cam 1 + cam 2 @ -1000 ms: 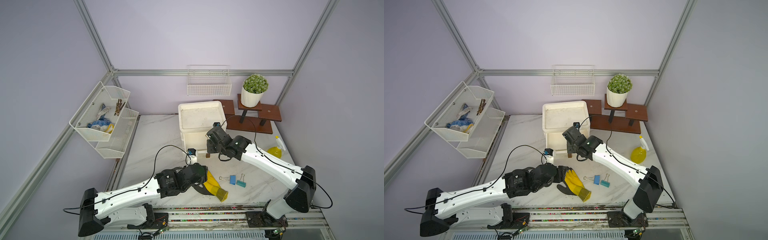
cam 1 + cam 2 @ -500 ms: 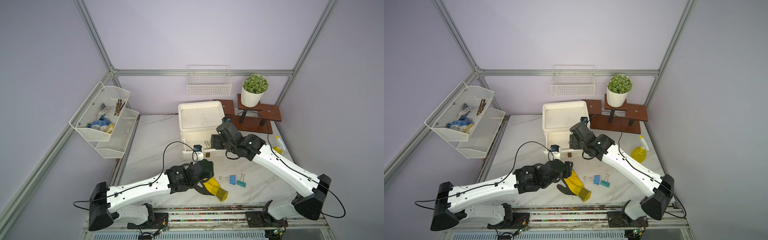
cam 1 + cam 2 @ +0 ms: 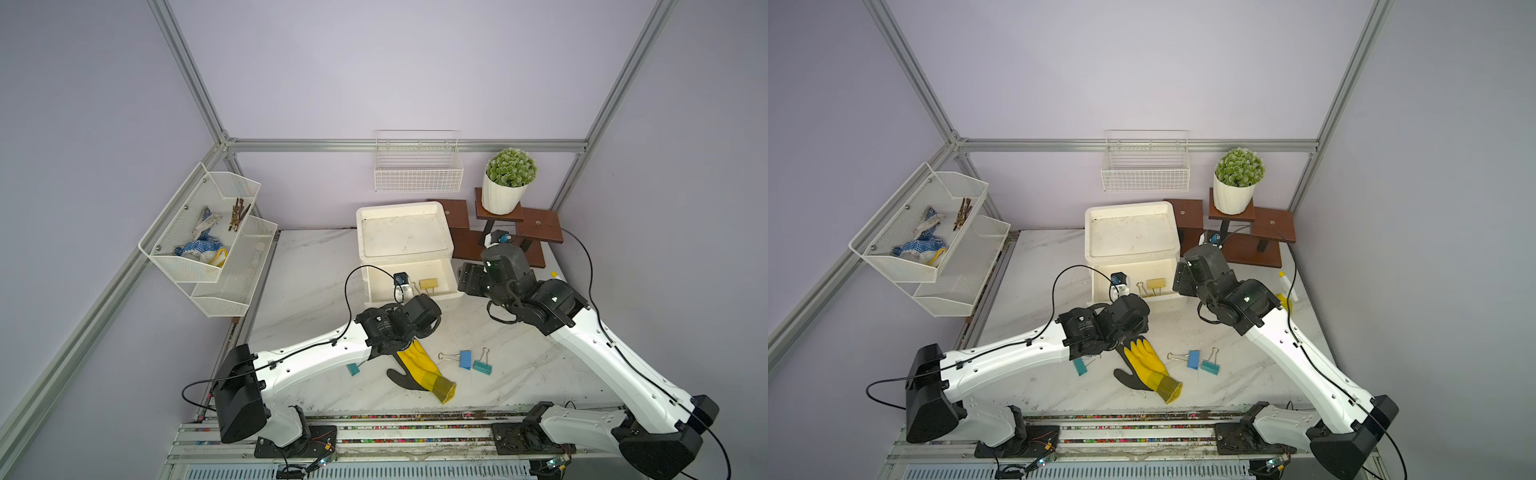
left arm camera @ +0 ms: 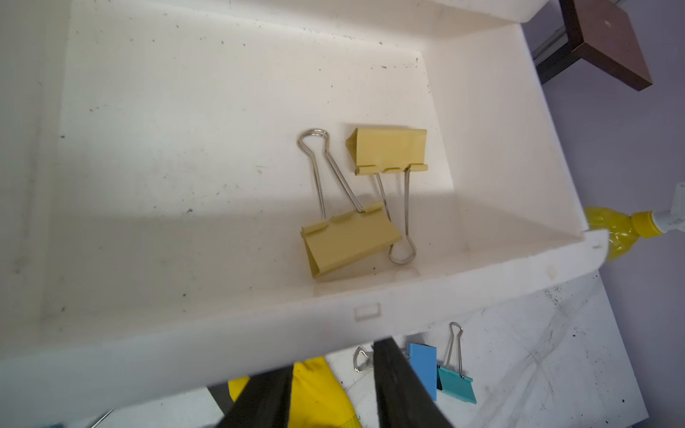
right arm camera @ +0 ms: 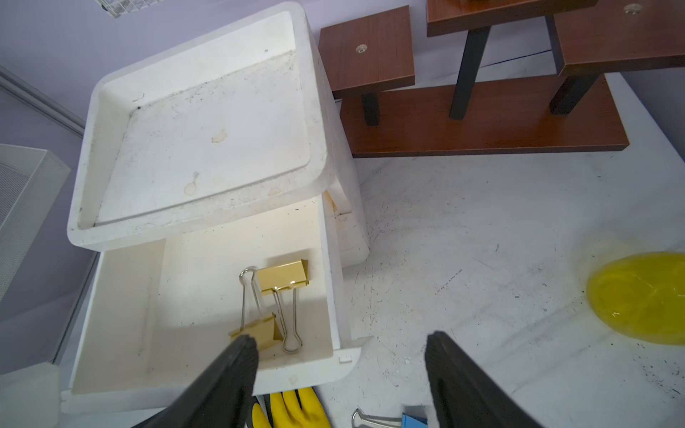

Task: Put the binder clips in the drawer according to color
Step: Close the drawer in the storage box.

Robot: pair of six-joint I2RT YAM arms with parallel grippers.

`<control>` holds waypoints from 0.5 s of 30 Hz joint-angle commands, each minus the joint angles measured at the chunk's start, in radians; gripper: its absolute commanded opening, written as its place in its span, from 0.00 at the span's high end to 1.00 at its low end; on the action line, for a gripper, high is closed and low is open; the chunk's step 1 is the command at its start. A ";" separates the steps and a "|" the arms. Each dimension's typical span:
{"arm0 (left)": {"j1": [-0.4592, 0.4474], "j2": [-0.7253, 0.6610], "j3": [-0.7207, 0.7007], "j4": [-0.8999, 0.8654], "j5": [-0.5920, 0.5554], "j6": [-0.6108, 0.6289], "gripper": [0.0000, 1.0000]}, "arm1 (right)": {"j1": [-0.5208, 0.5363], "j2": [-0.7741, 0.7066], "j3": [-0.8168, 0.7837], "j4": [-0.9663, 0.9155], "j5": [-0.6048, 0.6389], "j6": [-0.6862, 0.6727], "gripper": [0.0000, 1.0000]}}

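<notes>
The white drawer point(image 3: 449, 245) is pulled out below the top tray, with two pale yellow binder clips point(image 4: 389, 148) point(image 4: 348, 241) lying inside near one end. On the table a blue clip point(image 3: 465, 359) touches a teal clip point(image 3: 482, 365), and another teal clip point(image 3: 353, 369) lies partly under my left arm. My left gripper point(image 4: 331, 385) is open and empty, just below and in front of the drawer's front lip. At the drawer's right front corner, my right gripper point(image 5: 339, 370) hangs open with nothing between its fingers.
A yellow-and-black glove point(image 3: 419, 370) lies between the arms near the loose clips. A yellow spray bottle point(image 3: 1285, 291) stands right of the drawer. Behind it are a wooden stand point(image 3: 536, 232) with a potted plant point(image 3: 509, 178), and wire baskets point(image 3: 208, 232) on the left wall.
My right gripper has opened and swung from the drawer's front to its right side. The left arm has pushed forward to the drawer's front, and its fingers stand closer together.
</notes>
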 commanded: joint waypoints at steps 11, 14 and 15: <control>0.087 0.059 0.128 0.058 -0.023 0.158 0.61 | -0.005 -0.064 -0.101 0.038 -0.002 0.027 0.25; 0.098 0.068 0.150 0.045 -0.038 0.172 0.61 | -0.005 -0.076 -0.114 0.038 0.004 0.029 0.25; 0.102 0.065 0.148 0.046 -0.046 0.175 0.61 | -0.006 -0.080 -0.118 0.041 0.006 0.029 0.25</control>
